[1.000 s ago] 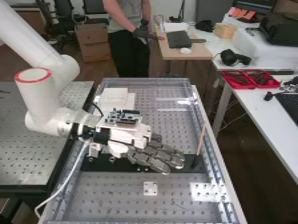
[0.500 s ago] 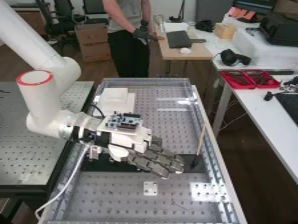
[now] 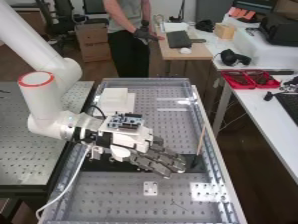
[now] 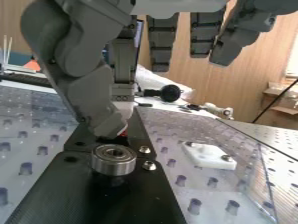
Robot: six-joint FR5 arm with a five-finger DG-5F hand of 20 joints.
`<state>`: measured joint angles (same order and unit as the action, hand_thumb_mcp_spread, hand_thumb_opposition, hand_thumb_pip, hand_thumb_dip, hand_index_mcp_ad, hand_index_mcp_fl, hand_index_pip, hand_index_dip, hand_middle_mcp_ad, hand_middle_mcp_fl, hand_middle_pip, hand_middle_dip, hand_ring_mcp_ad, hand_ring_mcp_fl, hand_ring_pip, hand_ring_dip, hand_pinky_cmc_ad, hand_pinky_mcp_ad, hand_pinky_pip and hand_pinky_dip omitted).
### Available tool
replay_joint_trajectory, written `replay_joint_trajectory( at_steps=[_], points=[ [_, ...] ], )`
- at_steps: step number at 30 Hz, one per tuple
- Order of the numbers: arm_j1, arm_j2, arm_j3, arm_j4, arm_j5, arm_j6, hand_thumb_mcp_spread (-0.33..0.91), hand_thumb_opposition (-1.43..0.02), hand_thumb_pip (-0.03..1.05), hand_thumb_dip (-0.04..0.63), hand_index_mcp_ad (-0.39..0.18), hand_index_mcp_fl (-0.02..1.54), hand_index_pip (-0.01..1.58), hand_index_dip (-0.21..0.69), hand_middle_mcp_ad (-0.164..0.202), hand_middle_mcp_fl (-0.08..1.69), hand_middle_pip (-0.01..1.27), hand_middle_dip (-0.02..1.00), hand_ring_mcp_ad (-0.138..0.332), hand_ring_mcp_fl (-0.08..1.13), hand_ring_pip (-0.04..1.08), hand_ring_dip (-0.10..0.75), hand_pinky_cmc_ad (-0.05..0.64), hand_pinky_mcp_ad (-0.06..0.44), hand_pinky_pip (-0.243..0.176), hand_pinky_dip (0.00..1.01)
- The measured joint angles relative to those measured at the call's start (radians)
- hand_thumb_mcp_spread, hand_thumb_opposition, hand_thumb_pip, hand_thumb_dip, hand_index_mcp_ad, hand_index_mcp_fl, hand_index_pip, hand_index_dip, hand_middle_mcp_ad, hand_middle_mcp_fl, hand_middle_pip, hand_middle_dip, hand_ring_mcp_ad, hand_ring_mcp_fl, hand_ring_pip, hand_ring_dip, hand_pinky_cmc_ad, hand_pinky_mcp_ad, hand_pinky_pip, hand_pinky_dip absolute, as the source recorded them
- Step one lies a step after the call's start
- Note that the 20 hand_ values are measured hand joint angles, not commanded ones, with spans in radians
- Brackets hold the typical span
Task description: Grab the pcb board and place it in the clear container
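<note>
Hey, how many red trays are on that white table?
2 in the high view: one red tray by the left edge of the white table, the other tray just right of it.

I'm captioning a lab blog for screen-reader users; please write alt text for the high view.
The straight dark grey fingers of a white robot arm hang above a flat black plate that crosses a grey perforated bench. A blocky white object stands beyond them, toward the bench's far end.

I get fairly bright, even light over the tabletop [image 3: 179, 207], with white glare at its near right and far right, while the floor [image 3: 233, 155] lies dim. My wrist view catches a glaring window [image 4: 293, 62], glints on a metal ring [image 4: 114, 161] and dark shade beneath it.
</note>
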<state>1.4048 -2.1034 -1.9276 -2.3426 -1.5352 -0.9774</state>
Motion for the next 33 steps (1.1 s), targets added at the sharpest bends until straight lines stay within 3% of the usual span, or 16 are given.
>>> replay_joint_trajectory(
  at_steps=[33],
  points=[
    [-0.011,-0.008,0.004,-0.004,-0.003,0.009,0.46,-0.85,0.75,0.269,-0.134,0.14,1.55,0.094,0.061,0.12,0.13,0.16,0.194,0.01,0.07,-0.003,0.309,0.14,-0.11,0.32]
  ],
)
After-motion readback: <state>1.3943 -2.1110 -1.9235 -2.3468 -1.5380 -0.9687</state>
